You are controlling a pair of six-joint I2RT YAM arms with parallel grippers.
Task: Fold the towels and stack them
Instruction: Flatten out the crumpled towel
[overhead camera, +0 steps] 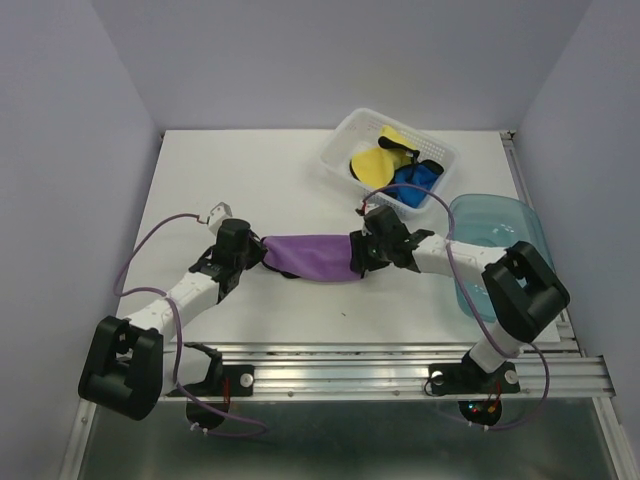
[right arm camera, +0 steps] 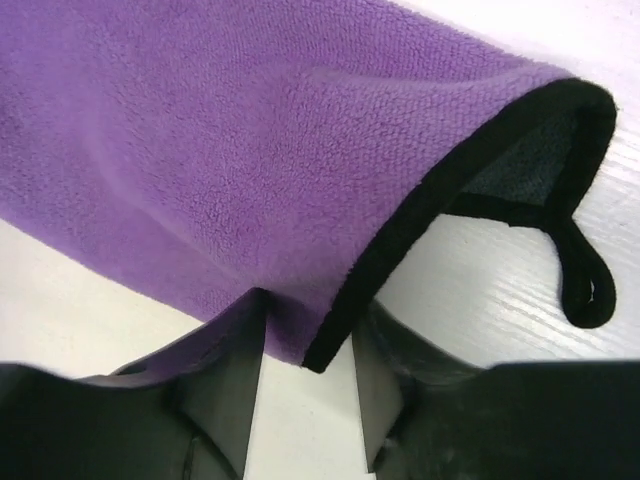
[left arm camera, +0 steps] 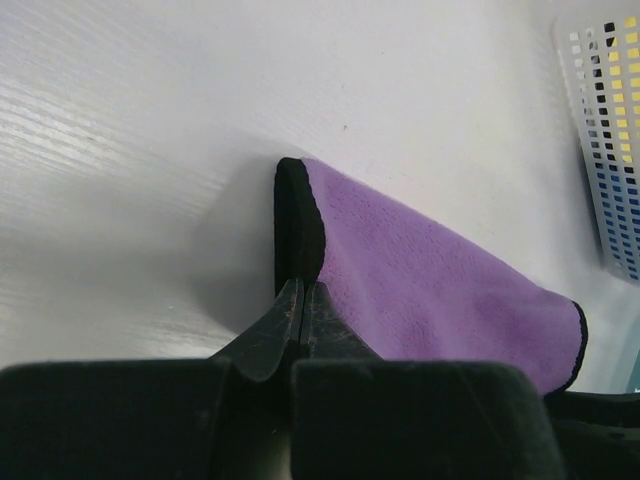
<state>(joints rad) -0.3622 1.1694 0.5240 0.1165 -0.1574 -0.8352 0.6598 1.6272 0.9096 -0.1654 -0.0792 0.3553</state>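
Note:
A purple towel (overhead camera: pixel 315 257) with black edging is stretched over the table between my two grippers. My left gripper (overhead camera: pixel 258 252) is shut on the towel's left edge; the left wrist view shows the fingers (left arm camera: pixel 302 285) pressed together at the black hem of the purple towel (left arm camera: pixel 430 270). My right gripper (overhead camera: pixel 360 256) is at the towel's right end. In the right wrist view the right gripper (right arm camera: pixel 310 320) stands open, and a hemmed corner of the purple towel (right arm camera: pixel 250 150) hangs loose in the gap. Yellow (overhead camera: pixel 372 162), black (overhead camera: pixel 400 150) and blue (overhead camera: pixel 415 180) towels lie in the basket.
A white perforated basket (overhead camera: pixel 340 135) stands at the back right of the table, and its wall (left arm camera: pixel 610 120) shows in the left wrist view. A translucent blue-green tray (overhead camera: pixel 500 215) sits at the right edge, beside the right arm.

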